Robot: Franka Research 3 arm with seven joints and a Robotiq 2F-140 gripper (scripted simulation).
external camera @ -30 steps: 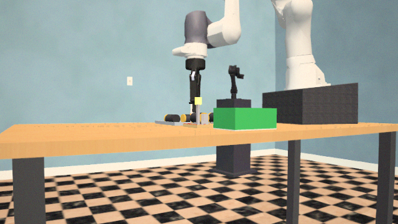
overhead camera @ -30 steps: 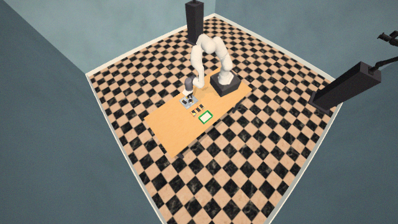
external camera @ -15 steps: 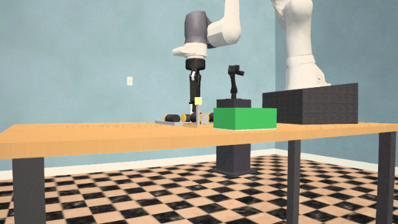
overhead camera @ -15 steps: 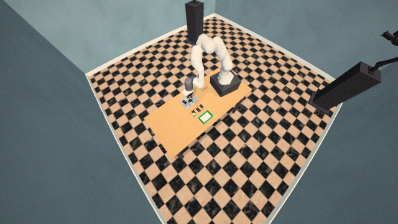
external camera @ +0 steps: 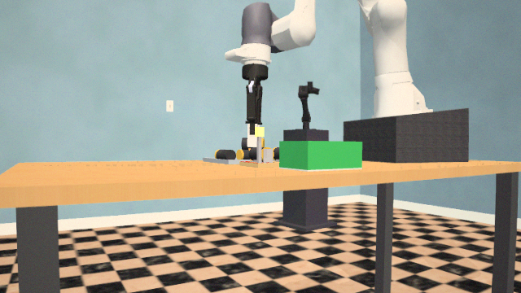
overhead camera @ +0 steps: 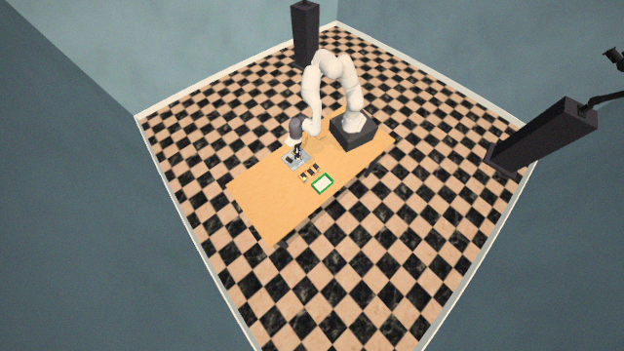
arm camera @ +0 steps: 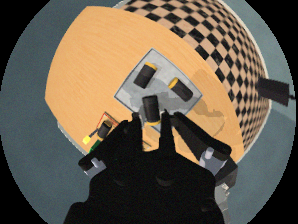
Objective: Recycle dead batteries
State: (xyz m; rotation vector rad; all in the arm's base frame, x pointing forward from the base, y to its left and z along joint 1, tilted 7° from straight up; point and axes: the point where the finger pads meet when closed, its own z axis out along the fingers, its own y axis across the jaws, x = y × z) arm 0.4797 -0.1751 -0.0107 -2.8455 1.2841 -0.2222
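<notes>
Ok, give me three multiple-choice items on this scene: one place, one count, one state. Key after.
1. In the top view, what lies between the tray and the green box?
A. the robot's base
B. a row of battery holders
C. a wall switch

2. How many batteries lie on the tray?
A. two
B. four
C. none

3. How is the gripper?
A. wide open
B. shut on nothing
C. shut on a battery

Key:
1 B: the row sits between them.
2 A: the wrist view shows one and another resting there.
3 C: the wrist view shows it between the fingertips, and the exterior view shows it raised.

gripper [overhead camera: 297, 155] [external camera: 252, 140] [arm camera: 151, 109] higher, battery [external camera: 244, 143] [arm camera: 150, 107] raised off tray [overhead camera: 295, 167] [external camera: 209, 159] [arm camera: 125, 93]
</notes>
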